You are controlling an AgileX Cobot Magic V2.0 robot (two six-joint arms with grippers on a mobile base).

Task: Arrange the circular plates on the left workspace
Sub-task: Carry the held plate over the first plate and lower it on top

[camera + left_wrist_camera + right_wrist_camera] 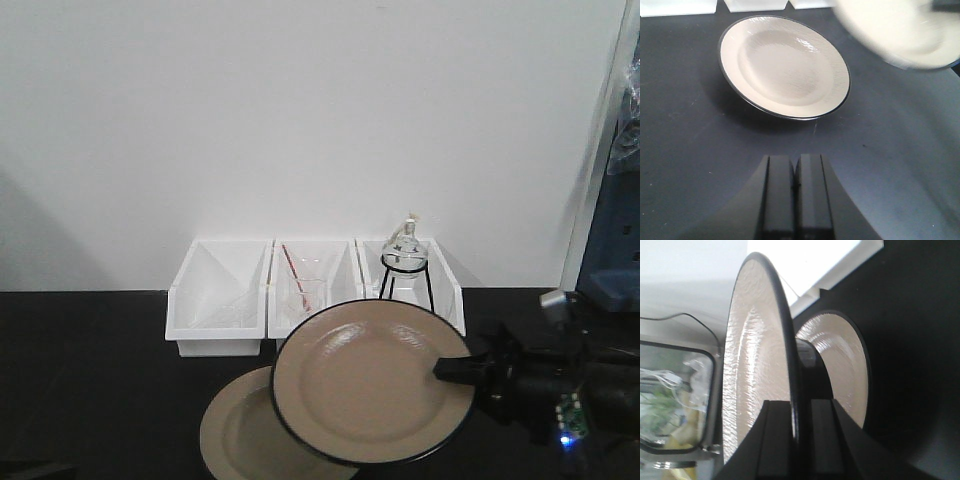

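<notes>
Two beige plates with thin black rims are in view. One plate point(235, 435) lies flat on the black countertop point(90, 380); it also shows in the left wrist view point(785, 65) and the right wrist view point(842, 365). My right gripper point(452, 368) is shut on the right rim of the second plate point(365, 380), held tilted in the air over the first. In the right wrist view the held plate point(747, 365) stands on edge between the fingers point(777, 440). My left gripper point(795, 165) is shut and empty, just short of the lying plate.
Three white bins point(215, 300) stand in a row against the wall behind the plates. The right bin holds a glass flask on a black wire stand point(405, 262). Blue equipment point(610, 270) stands at the right edge. The held plate blurs across the left wrist view's top right point(895, 30).
</notes>
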